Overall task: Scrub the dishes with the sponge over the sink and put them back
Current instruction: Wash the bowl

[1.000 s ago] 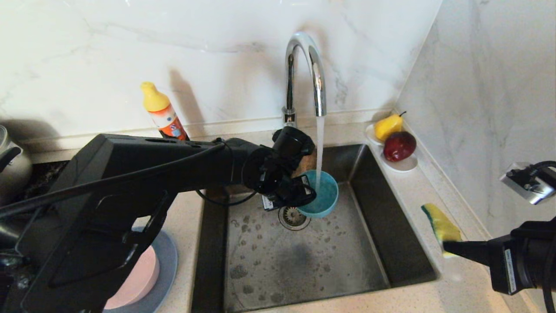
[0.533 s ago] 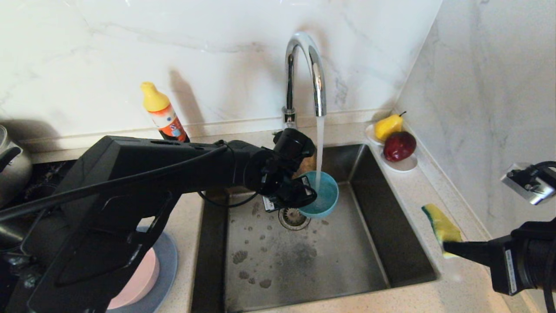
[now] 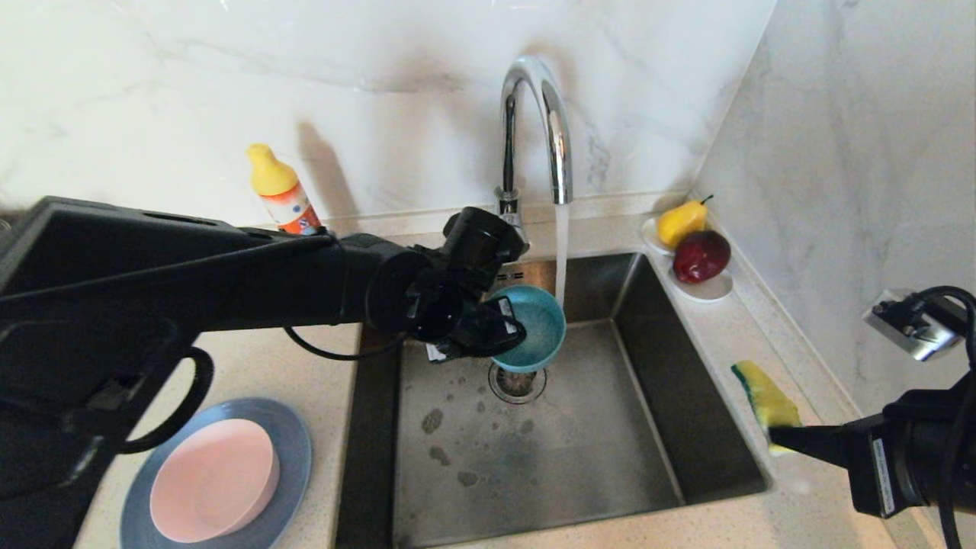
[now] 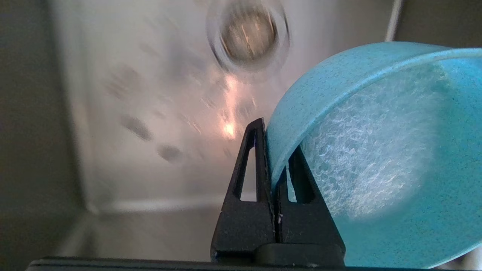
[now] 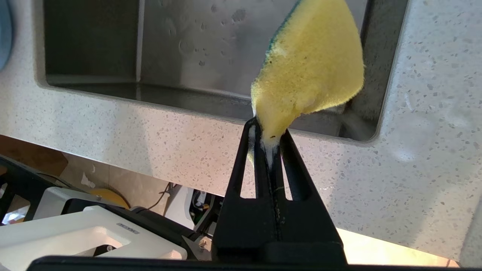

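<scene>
My left gripper (image 3: 509, 329) (image 4: 275, 150) is shut on the rim of the small teal bowl (image 3: 531, 326) (image 4: 380, 150), holding it tilted over the steel sink (image 3: 602, 442) above the drain, just left of the water stream (image 3: 561, 252). The pale pink bowl (image 3: 213, 479) sits in the grey-blue plate (image 3: 293, 442) on the counter at front left. My right gripper (image 3: 772, 435) (image 5: 268, 141) is shut on the narrow end of the yellow sponge (image 3: 765, 393) (image 5: 308, 71), held above the counter at the sink's right front corner.
Water runs from the chrome gooseneck tap (image 3: 534, 122). A yellow-capped orange bottle (image 3: 280, 194) stands at the back wall. A white saucer (image 3: 705, 288) with a pear and an apple sits at the sink's back right corner. The marble wall closes off the right side.
My left arm has lifted and drawn the teal bowl left, out from under the water stream. The pink bowl and plate are now uncovered. The right arm barely moved.
</scene>
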